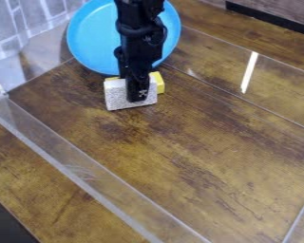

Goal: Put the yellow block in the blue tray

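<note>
A black robot arm reaches straight down from the top of the frame, its gripper point(138, 91) lowered onto a pair of small blocks on a dark wooden table point(205, 161), left of centre. The yellow block point(155, 84) shows only as a sliver at the gripper's right side, touching the table, with the other block covering most of it. In front of it sits a white speckled block point(118, 94), its pale face turned toward the camera. The visible finger stands down in front of the white block's near face; from this angle one cannot tell how wide the jaws are set, or whether they have closed on the yellow block.

Behind the arm, in the upper left of the frame, lies the blue tray point(94, 38), a round bright dish whose near rim comes close to the blocks without touching them. The arm's upright column hides the tray's middle. The yellow block lies outside the tray, just below its lower edge in the picture.

A clear plastic barrier point(66, 152) runs diagonally across the lower left, and a streak of reflected light point(249, 74) gleams on the table at right
</note>
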Controlling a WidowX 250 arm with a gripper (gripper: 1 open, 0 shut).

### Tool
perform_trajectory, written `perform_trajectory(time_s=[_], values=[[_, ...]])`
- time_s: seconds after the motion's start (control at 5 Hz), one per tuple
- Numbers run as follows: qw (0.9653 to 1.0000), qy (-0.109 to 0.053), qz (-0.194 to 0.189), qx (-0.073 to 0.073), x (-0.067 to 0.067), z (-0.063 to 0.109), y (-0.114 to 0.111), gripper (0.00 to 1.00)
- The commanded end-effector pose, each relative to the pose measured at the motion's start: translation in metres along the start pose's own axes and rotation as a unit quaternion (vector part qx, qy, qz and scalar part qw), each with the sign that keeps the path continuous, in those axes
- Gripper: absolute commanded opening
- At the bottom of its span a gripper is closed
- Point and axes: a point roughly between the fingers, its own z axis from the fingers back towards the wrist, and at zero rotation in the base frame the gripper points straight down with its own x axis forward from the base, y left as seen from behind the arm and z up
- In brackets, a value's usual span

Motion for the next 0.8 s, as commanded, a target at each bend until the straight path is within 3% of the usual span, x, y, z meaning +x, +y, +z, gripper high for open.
perform_trajectory(time_s=[0.0, 0.6], values=[[0.9977, 0.046, 0.029, -0.039, -0.029, -0.035, -0.008, 0.00], [0.9970, 0.053, 0.040, -0.039, -0.042, -0.036, -0.008, 0.00]])
